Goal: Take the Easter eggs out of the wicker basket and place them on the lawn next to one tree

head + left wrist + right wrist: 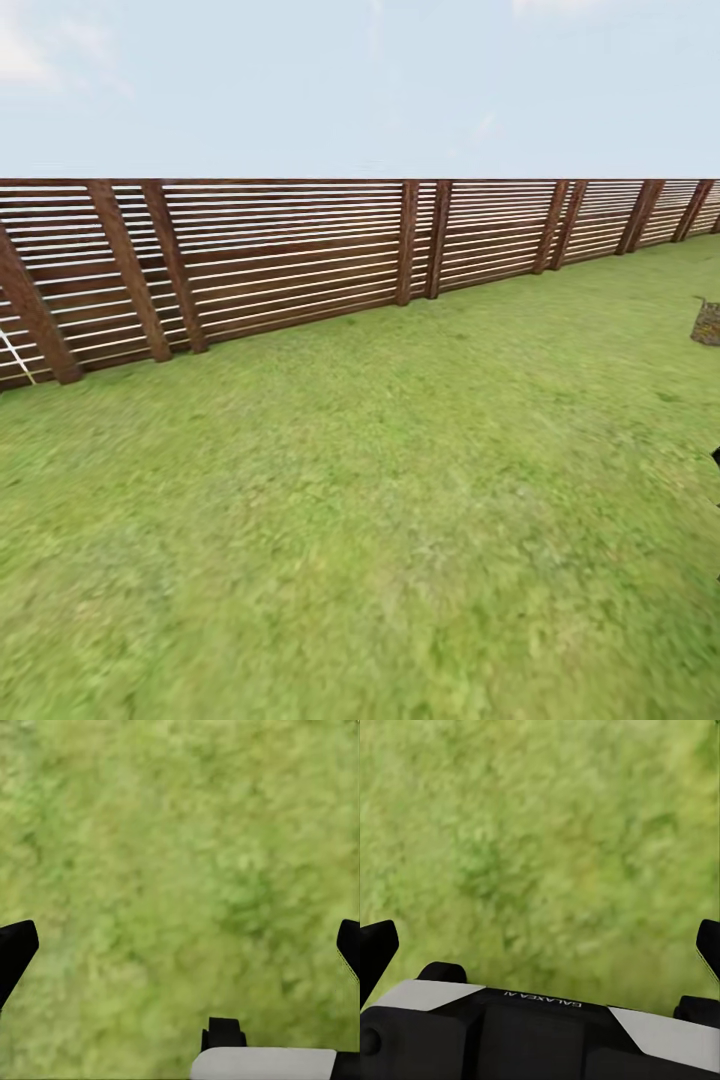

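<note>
The wicker basket (707, 323) sits small and far off on the lawn (360, 520), at the right edge of the head view. It is too distant to make out its inside, so the Easter eggs are hidden. The tree is out of view. In the left wrist view my left gripper (180, 945) is open, its black fingertips (15, 949) spread wide over bare grass. My right gripper (540, 945) is open too, hanging above grass with nothing between its fingers (376, 945).
A brown horizontal-slat wooden fence (300, 255) runs along the back of the garden from left to right. Open grass stretches from it toward me. A thin white rod (15, 357) leans by the fence at far left. A dark part of the robot (716, 456) pokes in at right.
</note>
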Available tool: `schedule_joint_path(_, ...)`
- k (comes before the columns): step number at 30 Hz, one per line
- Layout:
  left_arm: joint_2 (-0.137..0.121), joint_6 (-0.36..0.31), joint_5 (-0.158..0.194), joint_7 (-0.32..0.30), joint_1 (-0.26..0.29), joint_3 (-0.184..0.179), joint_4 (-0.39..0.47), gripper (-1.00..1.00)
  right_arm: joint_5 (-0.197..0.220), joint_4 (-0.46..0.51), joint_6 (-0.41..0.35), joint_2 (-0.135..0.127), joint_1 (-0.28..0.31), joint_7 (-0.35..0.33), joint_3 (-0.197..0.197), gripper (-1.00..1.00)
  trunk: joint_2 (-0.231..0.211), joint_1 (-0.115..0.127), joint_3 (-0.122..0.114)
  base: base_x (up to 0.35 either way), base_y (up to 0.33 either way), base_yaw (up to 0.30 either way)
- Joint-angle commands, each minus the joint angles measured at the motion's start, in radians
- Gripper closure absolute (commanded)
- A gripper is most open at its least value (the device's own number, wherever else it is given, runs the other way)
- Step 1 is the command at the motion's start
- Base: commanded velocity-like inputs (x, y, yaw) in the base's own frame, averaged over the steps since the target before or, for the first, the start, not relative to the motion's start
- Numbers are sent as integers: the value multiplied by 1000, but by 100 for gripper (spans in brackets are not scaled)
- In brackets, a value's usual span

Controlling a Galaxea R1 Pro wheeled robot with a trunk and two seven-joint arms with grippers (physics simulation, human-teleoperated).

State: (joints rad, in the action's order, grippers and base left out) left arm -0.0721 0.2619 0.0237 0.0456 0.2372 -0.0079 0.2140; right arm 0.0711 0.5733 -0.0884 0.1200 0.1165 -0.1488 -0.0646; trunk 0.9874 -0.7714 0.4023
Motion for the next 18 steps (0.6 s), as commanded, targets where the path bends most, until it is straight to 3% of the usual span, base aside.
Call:
schedule_joint_path(1,0,4,2,2,1,-1,-1,-100,8,2,-6,0,0,-1,-1,-100,1,-1,1,324,0,0)
schedule_joint_path(18,0,18,-1,2,1,-1,-1,-100,11,2,-6,0,0,0,-1,-100,1,-1,1,324,0,0)
